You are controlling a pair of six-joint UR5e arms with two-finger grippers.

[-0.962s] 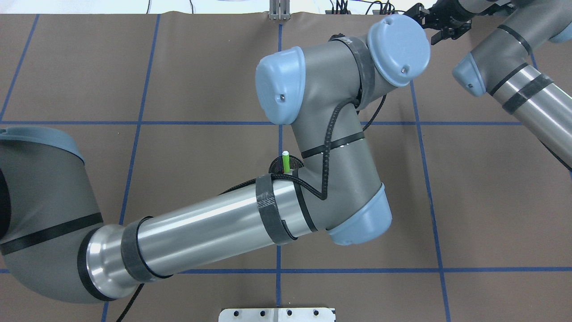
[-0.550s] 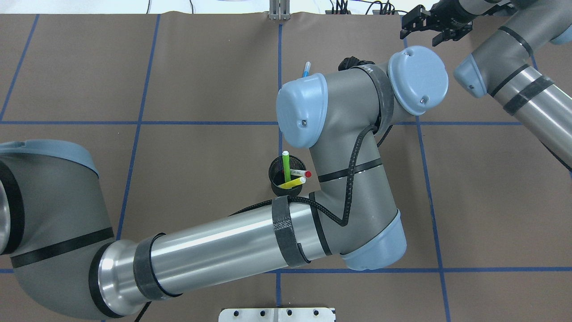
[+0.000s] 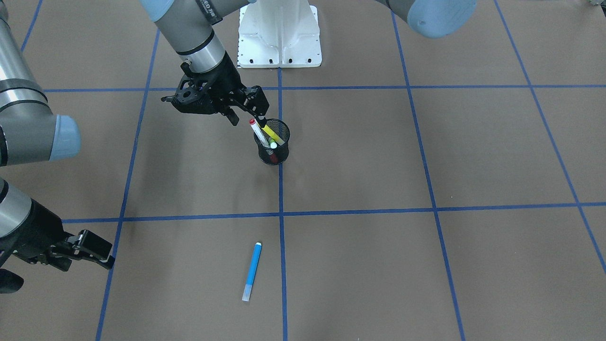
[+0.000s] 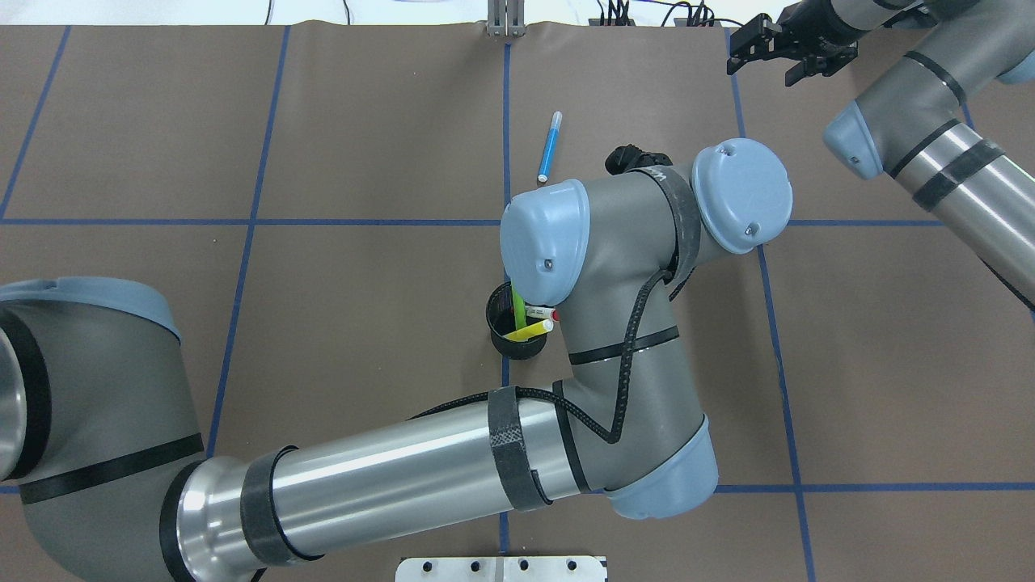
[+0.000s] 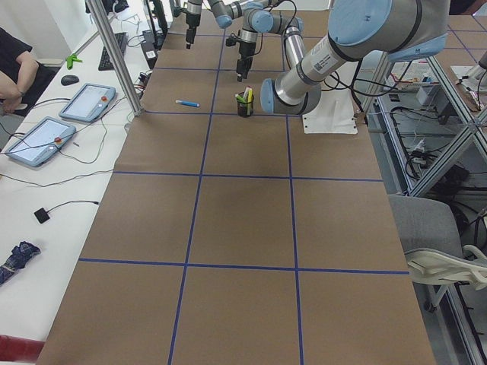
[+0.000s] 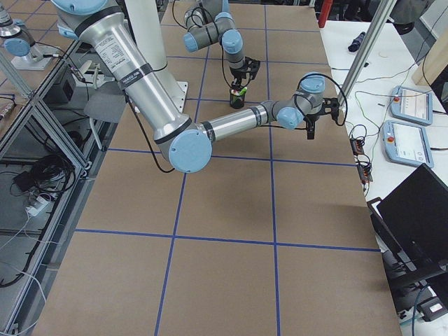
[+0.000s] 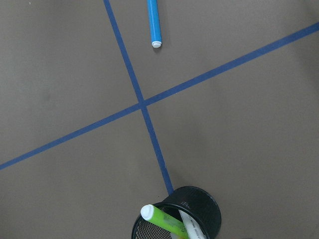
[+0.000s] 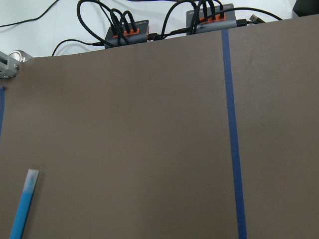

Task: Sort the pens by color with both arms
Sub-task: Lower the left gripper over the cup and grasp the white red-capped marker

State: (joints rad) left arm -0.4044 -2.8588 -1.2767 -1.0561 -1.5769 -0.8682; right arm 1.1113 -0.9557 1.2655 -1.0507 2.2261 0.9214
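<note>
Left pincer spread, just beside the wire-mesh cup, by the red-ended white pen. Green pen and yellow pen are in the cup too. Blue pen lies flat on the worktop, well apart. Right pincer spread, empty.

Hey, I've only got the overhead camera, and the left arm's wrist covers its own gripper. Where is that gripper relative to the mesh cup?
Observer: In the front-facing view the left gripper hangs at the rim of the mesh cup, level with the pen tops.
Operator: Are its jaws open or shut?
Observer: Open. One finger appears to sit on either side of the upper end of the red-ended pen, not closed on it.
Operator: And the green pen's top, which the wrist hides from me?
Observer: The left wrist view shows the green pen leaning in the cup, pale cap up.
</note>
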